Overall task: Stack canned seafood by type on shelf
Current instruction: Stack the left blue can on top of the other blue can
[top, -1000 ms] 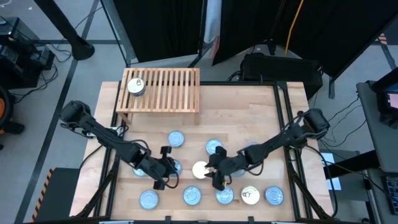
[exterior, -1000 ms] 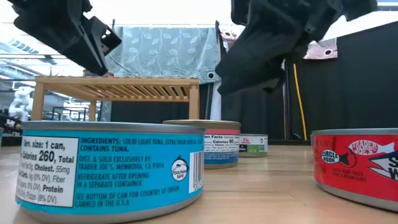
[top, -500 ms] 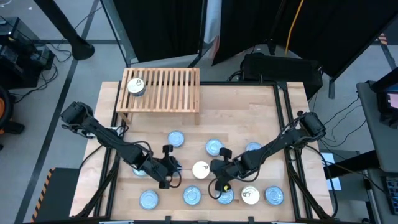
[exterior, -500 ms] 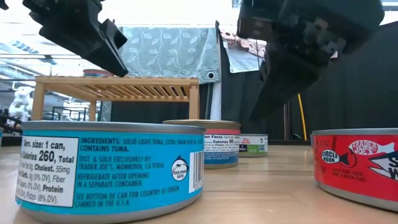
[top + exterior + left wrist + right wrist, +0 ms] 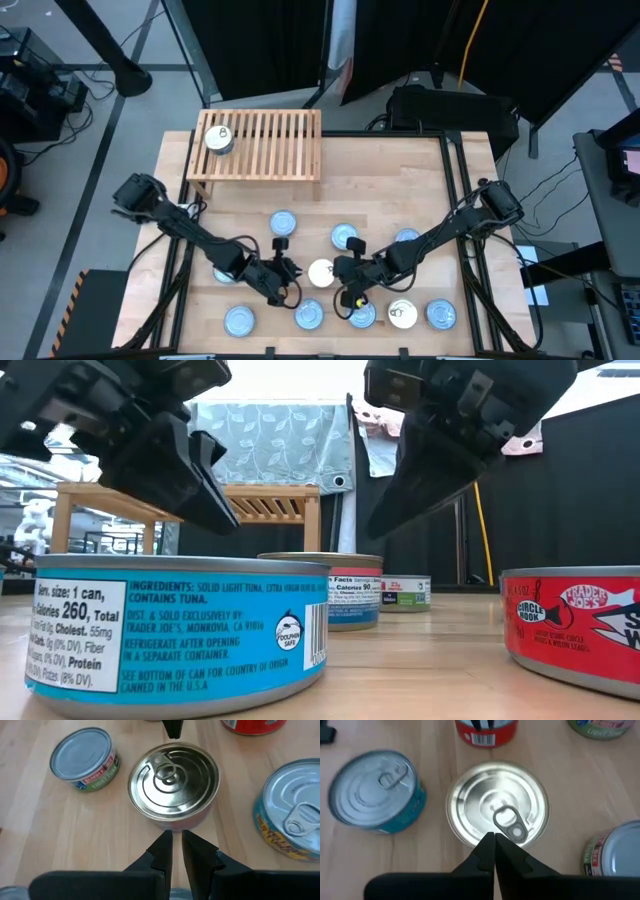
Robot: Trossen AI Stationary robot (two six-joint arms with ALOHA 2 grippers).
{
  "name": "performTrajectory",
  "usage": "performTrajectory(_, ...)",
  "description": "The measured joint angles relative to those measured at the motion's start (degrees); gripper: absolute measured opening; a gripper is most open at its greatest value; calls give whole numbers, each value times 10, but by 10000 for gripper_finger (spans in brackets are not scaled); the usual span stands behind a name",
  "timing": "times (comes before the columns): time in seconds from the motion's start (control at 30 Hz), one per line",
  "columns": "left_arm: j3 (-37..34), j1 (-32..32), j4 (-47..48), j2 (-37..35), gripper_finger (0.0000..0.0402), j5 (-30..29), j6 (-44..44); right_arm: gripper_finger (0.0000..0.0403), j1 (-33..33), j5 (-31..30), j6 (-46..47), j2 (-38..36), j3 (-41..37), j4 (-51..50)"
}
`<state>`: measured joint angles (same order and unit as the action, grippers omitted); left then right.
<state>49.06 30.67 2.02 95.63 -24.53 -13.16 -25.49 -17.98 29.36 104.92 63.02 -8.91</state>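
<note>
Pale-topped can [image 5: 321,272] sitting mid-surface [image 5: 400,190], other cans around, one can [image 5: 219,138] up on the shelf [image 5: 270,145]. Left tool [image 5: 284,271] nearly pinched together beside it, right tool [image 5: 340,270] pressed together opposite, gripping nothing.

One tin [image 5: 218,138] is sitting on the shelf's [image 5: 270,150] left end. The other tins [image 5: 283,223] are lying scattered on the tabletop [image 5: 400,170] in front of the shelf.

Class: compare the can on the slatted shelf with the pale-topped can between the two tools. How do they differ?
The can on the shelf sits raised on the shelf; the pale-topped can sits on the tabletop. The first stands alone; the second has cans nearby. Both are round, flat and upright.
</note>
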Motion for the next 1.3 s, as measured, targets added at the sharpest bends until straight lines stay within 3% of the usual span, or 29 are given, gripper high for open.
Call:
performTrajectory(0.5, 0, 1, -9, 4, 49, 1, 1, 0, 1, -2, 4, 0, 0, -15)
performTrajectory(0.83, 0, 1, -20, 4, 49, 3, 1, 0, 4, -8, 17, 42, 3, -8)
performTrajectory(1.3, 1, 1, -22, -37, 49, 3, 29, 0, 4, 7, 50, 45, -2, -88)
